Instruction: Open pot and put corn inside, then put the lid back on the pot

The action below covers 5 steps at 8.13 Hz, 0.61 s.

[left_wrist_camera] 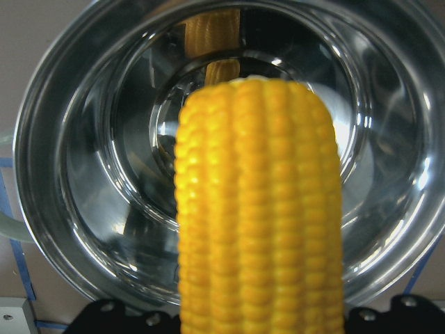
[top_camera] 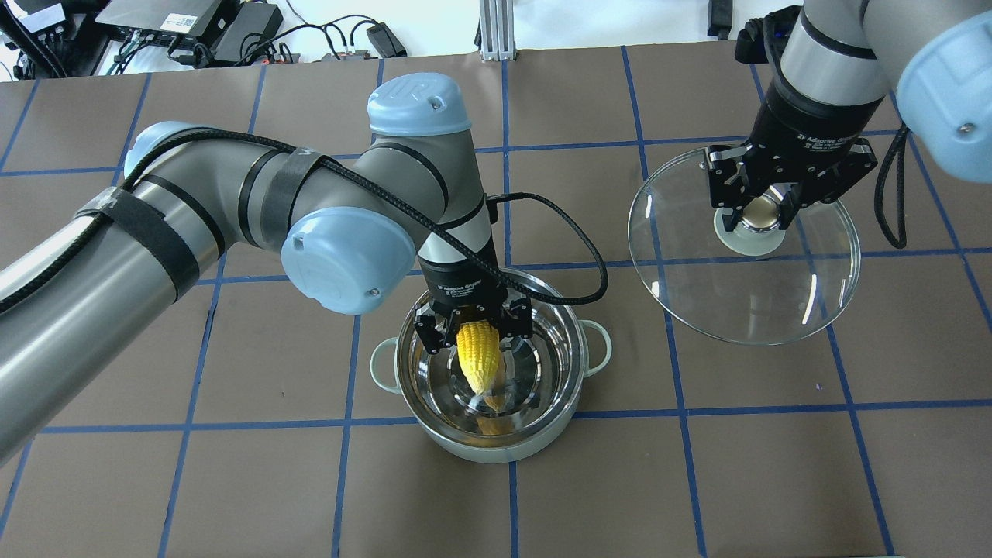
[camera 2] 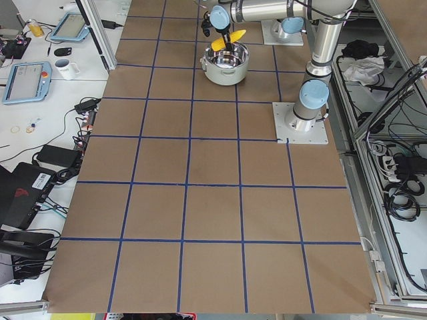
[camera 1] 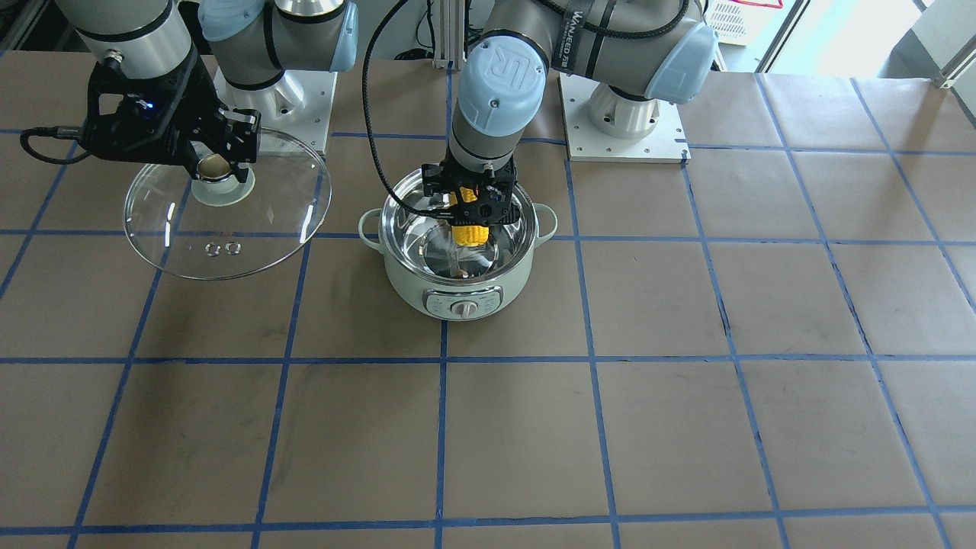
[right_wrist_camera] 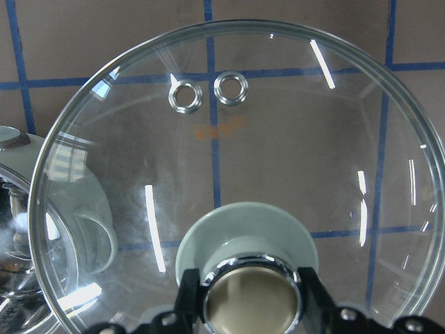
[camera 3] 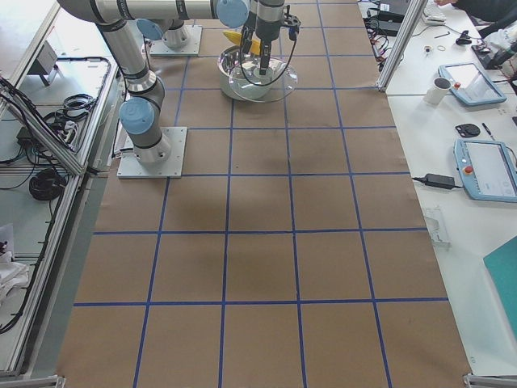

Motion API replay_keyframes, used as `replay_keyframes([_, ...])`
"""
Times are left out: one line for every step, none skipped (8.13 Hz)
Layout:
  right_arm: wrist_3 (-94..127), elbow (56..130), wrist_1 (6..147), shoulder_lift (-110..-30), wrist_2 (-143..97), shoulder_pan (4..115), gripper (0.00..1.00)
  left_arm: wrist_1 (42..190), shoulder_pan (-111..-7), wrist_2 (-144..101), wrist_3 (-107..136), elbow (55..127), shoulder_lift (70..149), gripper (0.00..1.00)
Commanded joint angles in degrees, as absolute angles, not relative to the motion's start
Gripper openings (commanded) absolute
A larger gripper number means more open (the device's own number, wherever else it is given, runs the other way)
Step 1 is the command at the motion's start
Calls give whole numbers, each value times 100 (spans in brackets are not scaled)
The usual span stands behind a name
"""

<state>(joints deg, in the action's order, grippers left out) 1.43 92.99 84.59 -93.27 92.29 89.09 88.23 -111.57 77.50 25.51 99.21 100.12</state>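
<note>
The mint-green pot (top_camera: 465, 445) (camera 1: 427, 286) stands open near the table's middle, its steel interior (left_wrist_camera: 104, 174) empty. My left gripper (top_camera: 474, 324) (camera 1: 471, 207) is shut on the yellow corn (top_camera: 477, 355) (camera 1: 470, 231) (left_wrist_camera: 261, 209) and holds it nearly level inside the pot's mouth, above the bottom. My right gripper (top_camera: 758, 215) (camera 1: 219, 162) is shut on the knob (right_wrist_camera: 252, 296) of the clear glass lid (top_camera: 775, 302) (camera 1: 252, 236) (right_wrist_camera: 278, 160), holding it lifted beside the pot, to the robot's right.
Brown table (top_camera: 697, 480) with a blue tape grid. The two arm base plates (camera 1: 625, 130) sit at the robot's edge. Cables and electronics (top_camera: 194, 31) lie beyond the far edge. The side tables (camera 3: 477, 153) hold tablets and a mug.
</note>
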Motion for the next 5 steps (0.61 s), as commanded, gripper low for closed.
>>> replay_keyframes([149, 9308, 8455, -9334, 9220, 8912, 22, 8824, -11162, 7717, 2558, 9984, 10229, 8])
replay_keyframes([158, 9299, 8455, -9334, 9220, 8912, 20, 8824, -11162, 7760, 2566, 9967, 10300, 19])
replay_keyframes([158, 9299, 8412, -9334, 9220, 8912, 19, 8824, -11162, 7717, 2540, 9975, 10222, 29])
replay_keyframes([184, 9299, 8394, -9334, 9220, 8912, 18, 8824, -11162, 7743, 2566, 9976, 10265, 41])
replay_keyframes([185, 9299, 8411, -9334, 9176, 8912, 18, 8824, -11162, 7769, 2575, 9976, 10274, 50])
